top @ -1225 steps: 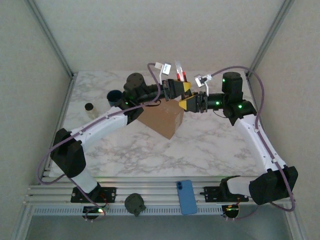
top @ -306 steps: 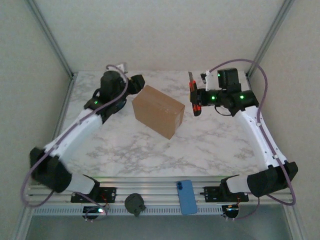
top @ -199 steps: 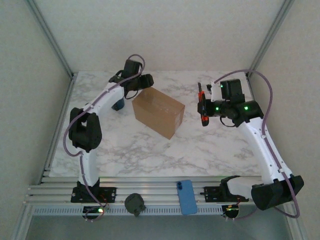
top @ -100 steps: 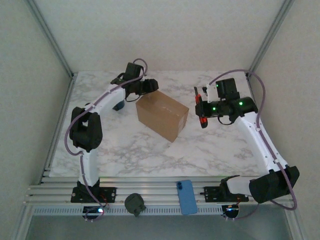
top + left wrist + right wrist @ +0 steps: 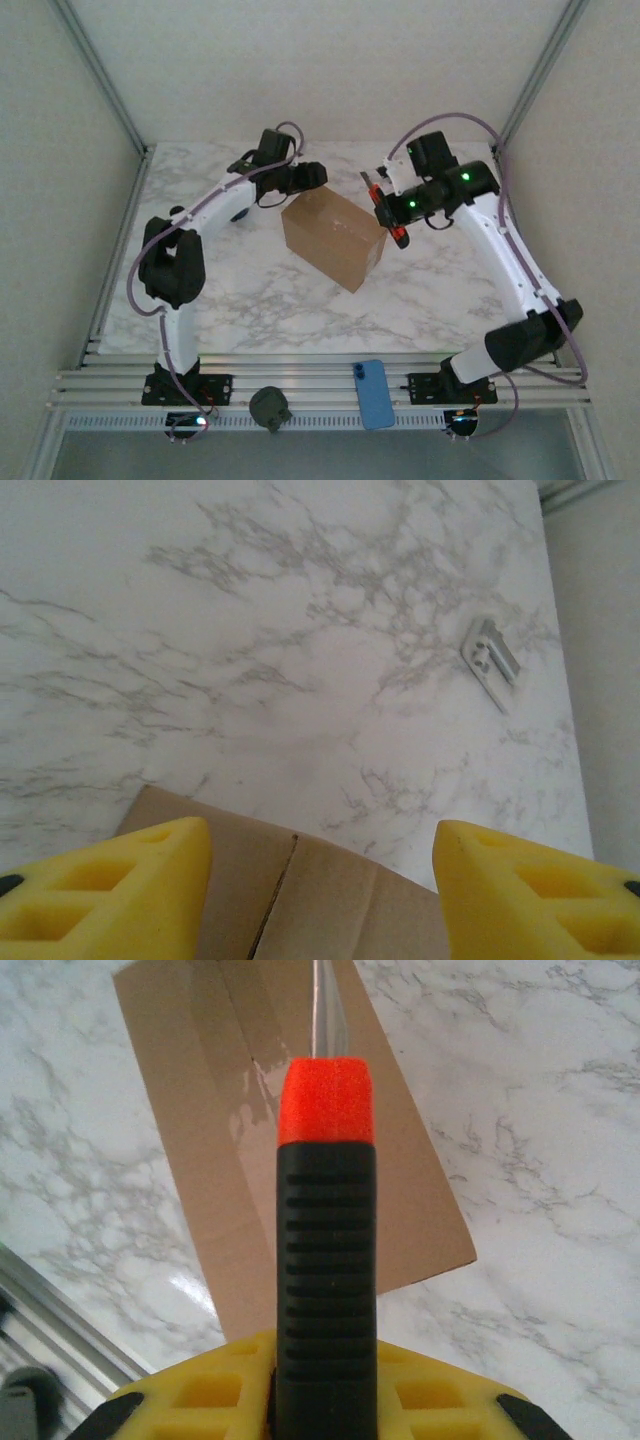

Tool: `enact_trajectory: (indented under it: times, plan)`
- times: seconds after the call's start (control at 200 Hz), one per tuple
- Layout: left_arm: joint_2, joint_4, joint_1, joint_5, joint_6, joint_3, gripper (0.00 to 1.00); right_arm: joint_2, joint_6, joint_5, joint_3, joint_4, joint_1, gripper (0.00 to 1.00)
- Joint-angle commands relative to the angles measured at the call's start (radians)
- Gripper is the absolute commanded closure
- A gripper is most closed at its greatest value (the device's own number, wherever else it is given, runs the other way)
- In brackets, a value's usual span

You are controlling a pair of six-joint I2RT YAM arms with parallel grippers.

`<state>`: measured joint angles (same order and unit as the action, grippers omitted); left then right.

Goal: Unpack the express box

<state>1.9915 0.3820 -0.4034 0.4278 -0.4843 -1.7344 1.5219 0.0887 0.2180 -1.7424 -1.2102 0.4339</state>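
The box is sitting mid-desk, flaps taped shut. My left tool is hanging released, fingers spread over the box's far edge. The right tool is clenching a black-and-orange knife, blade pointing over the tape.

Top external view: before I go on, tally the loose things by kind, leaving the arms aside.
express box: 1
utility knife, black handle with an orange-red end: 1
blue phone, on the front rail: 1
dark round object, on the front rail: 1
dark mug, mostly hidden by the left arm: 1
small bottle with a black cap, mostly hidden by the left arm: 1
Total: 6
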Motion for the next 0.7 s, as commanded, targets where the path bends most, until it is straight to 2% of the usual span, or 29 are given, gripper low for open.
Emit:
enact_trajectory:
  times: [0.0, 0.17, 0.28, 0.421, 0.506, 0.626, 0.696]
  plan:
    - [-0.102, 0.053, 0.020, -0.176, 0.043, -0.085, 0.39, 0.073, 0.065, -0.095, -0.119, -0.145, 0.029, 1.00]
    - [-0.218, 0.108, 0.046, -0.322, 0.059, -0.075, 0.40, 0.196, 0.098, -0.187, -0.291, -0.238, 0.094, 1.00]
    - [-0.298, 0.115, 0.046, -0.326, 0.053, 0.015, 0.42, 0.296, 0.111, -0.238, -0.420, -0.307, 0.137, 1.00]
    - [-0.409, 0.070, 0.046, -0.259, 0.031, 0.187, 0.51, 0.415, 0.131, -0.284, -0.585, -0.378, 0.187, 1.00]
    - [-0.481, 0.024, 0.044, -0.201, 0.021, 0.280, 0.54, 0.440, 0.117, -0.304, -0.623, -0.367, 0.203, 1.00]
    - [-0.596, -0.071, 0.041, -0.056, 0.029, 0.400, 0.53, 0.384, 0.086, -0.252, -0.556, -0.278, 0.206, 1.00]
    - [-0.669, -0.157, 0.041, 0.048, 0.037, 0.479, 0.44, 0.309, 0.087, -0.177, -0.474, -0.206, 0.204, 1.00]
